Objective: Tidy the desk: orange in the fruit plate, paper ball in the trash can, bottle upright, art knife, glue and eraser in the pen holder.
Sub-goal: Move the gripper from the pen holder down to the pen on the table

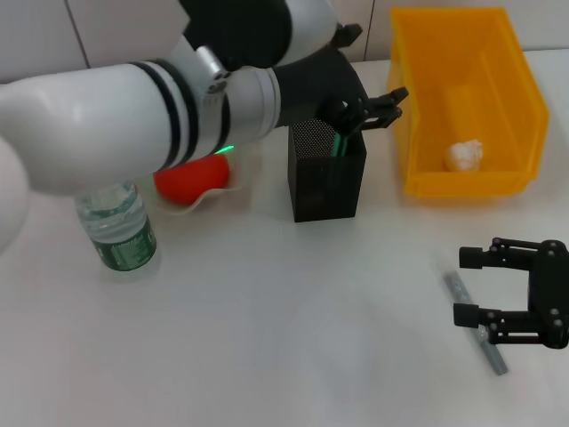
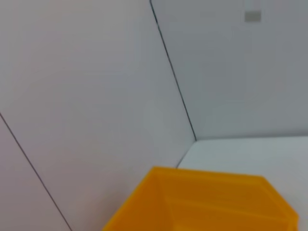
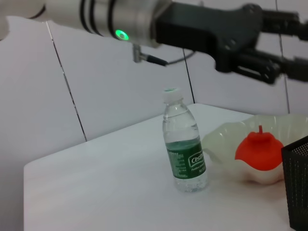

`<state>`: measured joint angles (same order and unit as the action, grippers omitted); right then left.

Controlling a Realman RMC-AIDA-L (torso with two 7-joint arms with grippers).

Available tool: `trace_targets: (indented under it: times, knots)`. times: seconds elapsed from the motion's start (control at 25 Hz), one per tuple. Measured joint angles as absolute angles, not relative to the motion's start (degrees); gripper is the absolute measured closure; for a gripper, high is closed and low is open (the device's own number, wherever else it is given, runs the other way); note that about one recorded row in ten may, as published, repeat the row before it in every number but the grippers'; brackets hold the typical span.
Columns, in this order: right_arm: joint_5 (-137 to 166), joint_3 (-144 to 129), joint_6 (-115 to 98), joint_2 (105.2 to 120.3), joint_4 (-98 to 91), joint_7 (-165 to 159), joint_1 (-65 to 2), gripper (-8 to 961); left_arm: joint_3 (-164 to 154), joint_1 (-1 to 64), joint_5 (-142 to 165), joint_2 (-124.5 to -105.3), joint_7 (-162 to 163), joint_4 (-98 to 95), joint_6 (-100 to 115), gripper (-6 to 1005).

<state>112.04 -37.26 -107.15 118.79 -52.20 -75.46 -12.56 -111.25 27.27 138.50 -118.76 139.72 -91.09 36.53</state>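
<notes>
I have the left gripper [image 1: 369, 111] over the pen holder [image 1: 326, 173], jaws open and empty, a green item—glue, I judge—in the holder, while the right gripper [image 1: 471, 285] hangs spread wide over the art knife [image 1: 476, 323] on the worktop [image 1: 267, 338]—next, descend and pinch.

Head view: high, looking down the surface [image 1: 267, 356]. Left wrist view: close, facing wall past yellow bin [image 2: 207, 202]. Right wrist view: low, sideways toward bottle [image 3: 185, 144]. Bottle [image 1: 116, 227], bin [image 1: 471, 107] shared with head.
</notes>
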Motion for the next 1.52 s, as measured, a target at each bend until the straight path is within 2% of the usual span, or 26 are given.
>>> trace_targets:
  times: [0.2,0.36,0.52,0.88,1.2,1.52]
  knots:
    - [112.10,-37.26,-107.13,118.66,-52.20,-75.56,-12.54,238,-109.01,23.48,131.52,-118.56,133.17,-96.01,38.53,189]
    - [112.16,-37.26,-107.08,118.65,-52.21,-75.63,-12.65,238,-107.87,23.02,129.23,-118.55,131.33,-96.60,39.84,189]
    - [112.23,-37.26,-107.03,118.68,-52.20,-75.64,-12.66,238,-100.78,21.55,113.74,-118.56,120.28,-96.51,47.06,189]
    - [112.24,-36.87,-107.61,118.32,-54.60,-79.11,-12.37,239,-87.10,19.10,91.11,-118.55,101.66,-87.04,62.62,189]
    - [114.53,-35.85,-107.28,118.45,-64.78,-90.98,-12.54,240,-83.65,17.71,88.91,-118.64,92.51,-78.84,72.78,189]
    - [123.32,-36.89,-107.89,118.85,-76.94,-105.68,-16.55,240,-83.31,16.19,83.20,-118.58,83.30,-72.85,75.45,189]
